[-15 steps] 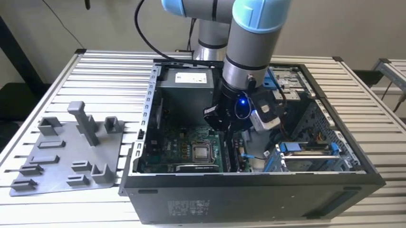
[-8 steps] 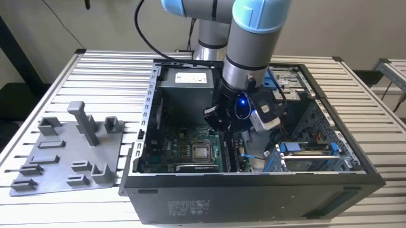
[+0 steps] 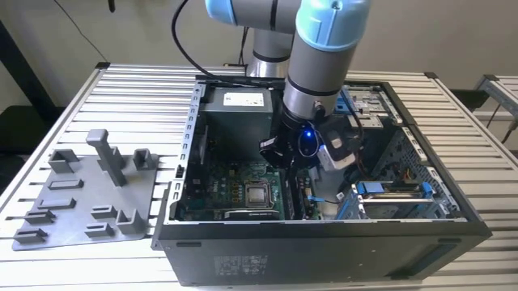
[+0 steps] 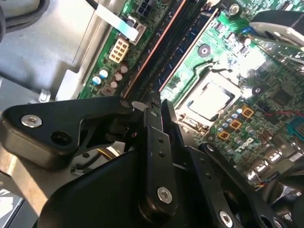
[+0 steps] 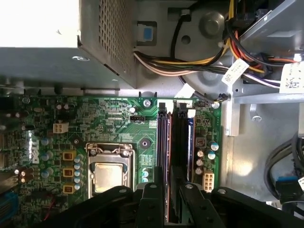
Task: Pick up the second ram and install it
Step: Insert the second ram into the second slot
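Note:
My gripper is down inside the open computer case, over the memory slots of the green motherboard. In both wrist views its black fingers stand close together, in line with the slots. The second ram, a slim dark stick, runs lengthwise along one slot and passes between the fingers of the gripper. The gripper is slightly open around it, and its lower edge is at the slot. A second dark slot with an orange edge lies right beside it.
The processor socket sits beside the slots. The grey power supply and a bundle of cables are at the far end. A blue-trimmed drive cage is on the exterior view's right. A grey tray with upright posts lies outside the case.

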Tool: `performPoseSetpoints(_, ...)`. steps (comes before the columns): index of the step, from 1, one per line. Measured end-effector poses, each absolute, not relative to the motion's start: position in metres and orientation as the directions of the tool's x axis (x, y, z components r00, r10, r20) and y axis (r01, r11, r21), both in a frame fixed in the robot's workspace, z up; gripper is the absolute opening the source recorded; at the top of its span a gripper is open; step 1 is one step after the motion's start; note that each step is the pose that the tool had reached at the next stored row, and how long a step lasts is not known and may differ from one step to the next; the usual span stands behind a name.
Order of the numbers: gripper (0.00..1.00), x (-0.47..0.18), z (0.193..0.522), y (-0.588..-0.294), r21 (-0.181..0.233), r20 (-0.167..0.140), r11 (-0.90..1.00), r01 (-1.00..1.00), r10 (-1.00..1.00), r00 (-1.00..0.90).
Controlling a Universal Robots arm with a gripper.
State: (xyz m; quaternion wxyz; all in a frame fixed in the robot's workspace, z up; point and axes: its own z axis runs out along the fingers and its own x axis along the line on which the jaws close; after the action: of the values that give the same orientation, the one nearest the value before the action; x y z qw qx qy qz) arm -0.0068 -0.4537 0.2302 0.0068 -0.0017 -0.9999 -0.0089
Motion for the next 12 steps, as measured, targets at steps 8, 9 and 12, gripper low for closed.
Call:
performPoseSetpoints(8, 0.22, -0.0074, 0.2292, -0.4538, 0.028, 0.013, 1.000, 0.003, 0.003, -1.000)
performPoseSetpoints(9, 0.22, -0.0074, 0.2279, -0.4538, 0.030, 0.012, 1.000, 0.003, 0.003, -1.000)
performPoseSetpoints(12, 0.22, -0.0075, 0.2255, -0.4539, 0.031, 0.011, 1.000, 0.003, 0.003, -1.000)
